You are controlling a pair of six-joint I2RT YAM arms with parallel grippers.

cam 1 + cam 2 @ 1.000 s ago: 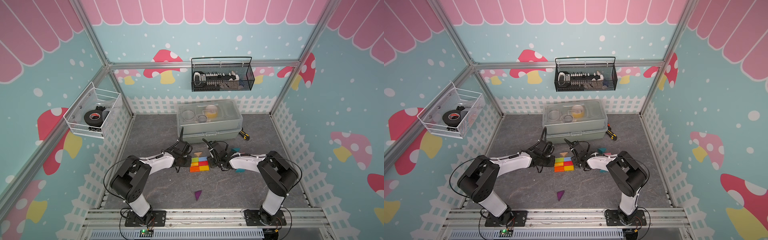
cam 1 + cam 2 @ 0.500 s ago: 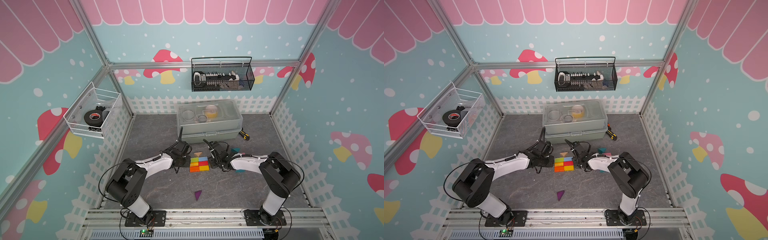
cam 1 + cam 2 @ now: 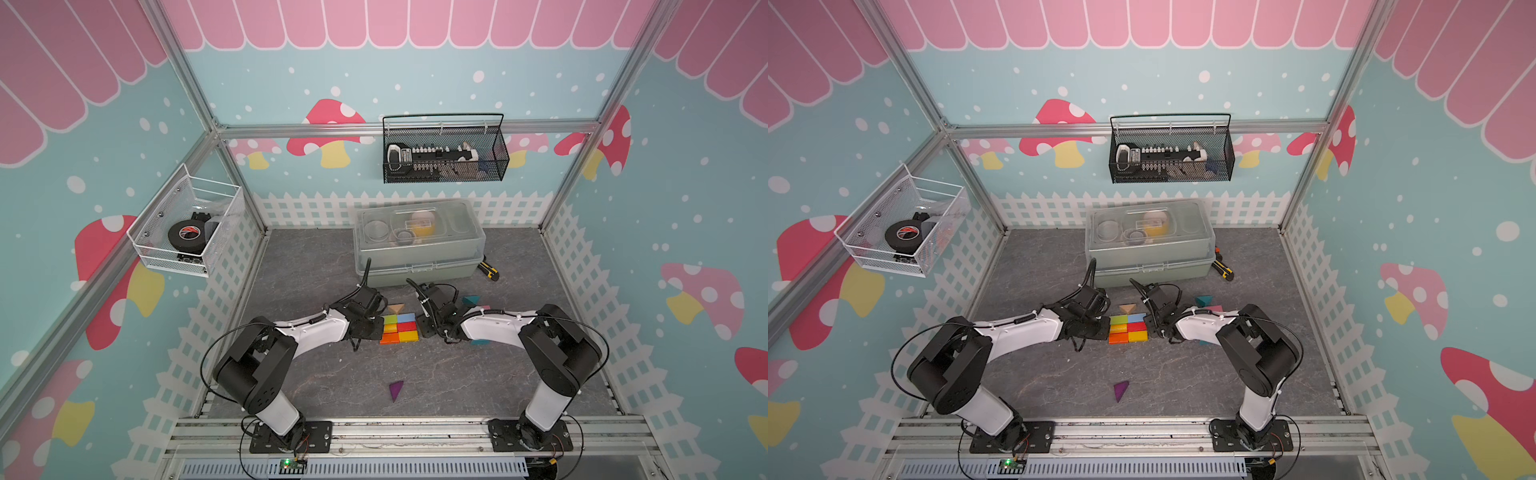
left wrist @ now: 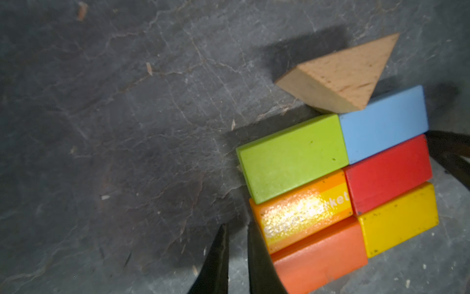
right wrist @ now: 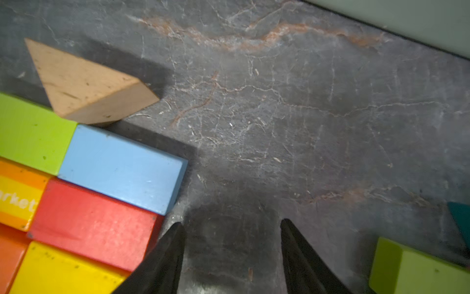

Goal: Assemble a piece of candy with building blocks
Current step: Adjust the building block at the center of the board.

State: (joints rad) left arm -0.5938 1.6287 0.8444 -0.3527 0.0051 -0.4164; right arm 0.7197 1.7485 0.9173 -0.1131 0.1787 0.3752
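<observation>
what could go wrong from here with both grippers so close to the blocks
1. The shut left gripper sits right beside the striped orange block; a sideways nudge could skew the packed rows.
2. One finger of the open right gripper is at the red block; moving in could shove it.

Six painted wooden rectangular blocks are packed flat into one slab: a green block (image 4: 292, 157) beside a blue block (image 4: 384, 122), a striped orange block (image 4: 302, 213) with white lettering beside a red block (image 4: 389, 173), and a plain orange block (image 4: 320, 257) beside a yellow block (image 4: 399, 219). A plain tan wooden triangular prism (image 4: 338, 81) is laid against the slab's green-blue edge. A purple triangular prism (image 3: 395, 389) is seen lying well apart from the slab.
</observation>
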